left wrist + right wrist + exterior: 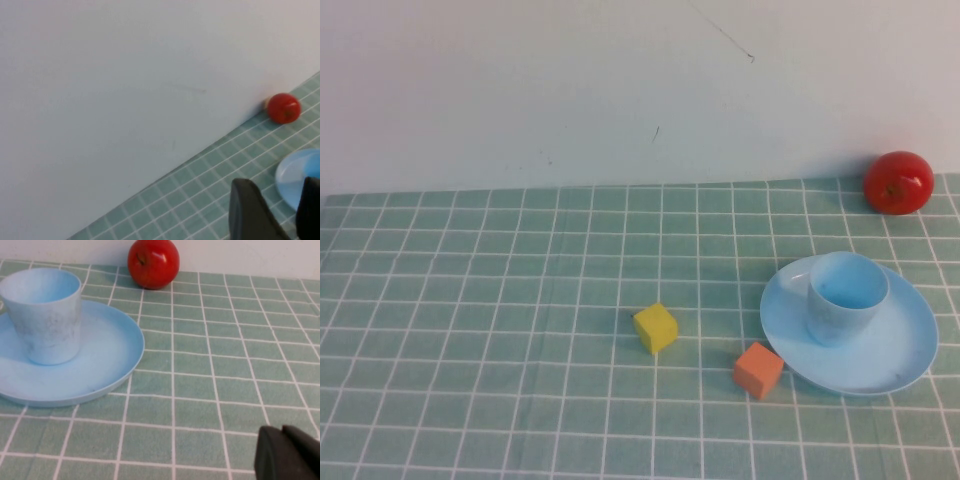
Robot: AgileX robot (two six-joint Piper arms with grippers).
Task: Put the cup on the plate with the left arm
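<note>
The light blue cup [847, 297] stands upright on the light blue plate [890, 350] at the right of the table. Both also show in the right wrist view, the cup [47, 315] on the plate [105, 355]. Neither arm shows in the high view. In the left wrist view my left gripper [277, 200] is open and empty, raised above the cloth, with the plate's edge [295, 175] seen between its fingers. In the right wrist view my right gripper [280, 435] is shut and empty, low over the cloth, apart from the plate.
A red apple [898, 182] lies by the back wall behind the plate. A yellow cube [655, 328] and an orange cube [758, 370] sit on the green checked cloth left of the plate. A white wall closes the far side.
</note>
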